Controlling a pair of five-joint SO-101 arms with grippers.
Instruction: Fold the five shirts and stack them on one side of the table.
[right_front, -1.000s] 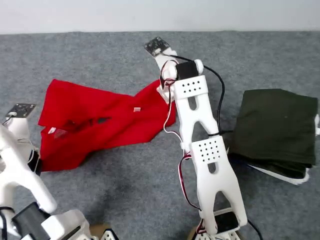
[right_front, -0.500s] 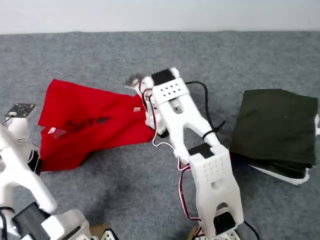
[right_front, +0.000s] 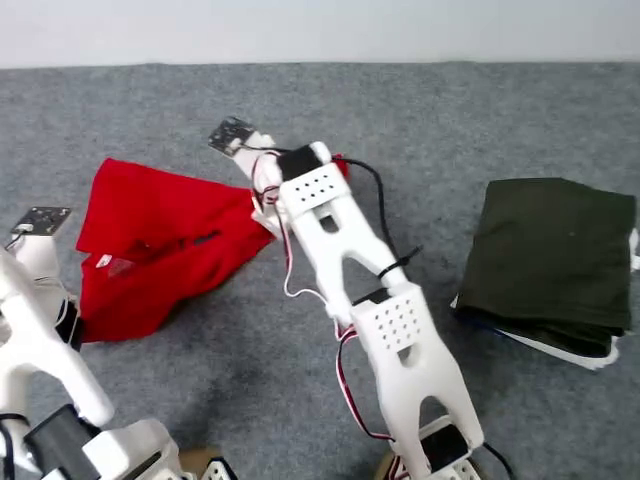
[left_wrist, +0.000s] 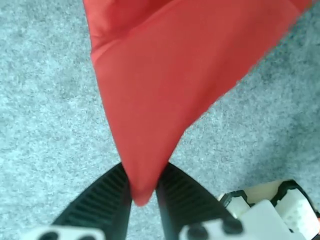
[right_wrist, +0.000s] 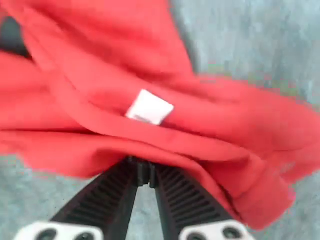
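The grey table (right_front: 500, 120) carried the work across its full width. The red shirt (right_front: 150, 250) lay rumpled on the left half of the table, its right-hand portion gathered up under the right arm (right_front: 350, 260). A stack of folded shirts (right_front: 550, 250) sat at the right side, well apart from the red shirt, with a dark one on top and a white edge showing beneath. The left arm (right_front: 35, 330) stood at the shirt's near left corner. The left gripper (left_wrist: 142, 187) was clamped on a corner of the red shirt. The right gripper (right_wrist: 144, 172) was pinched closed on a fold of the same shirt, just beside its white label (right_wrist: 149, 107).
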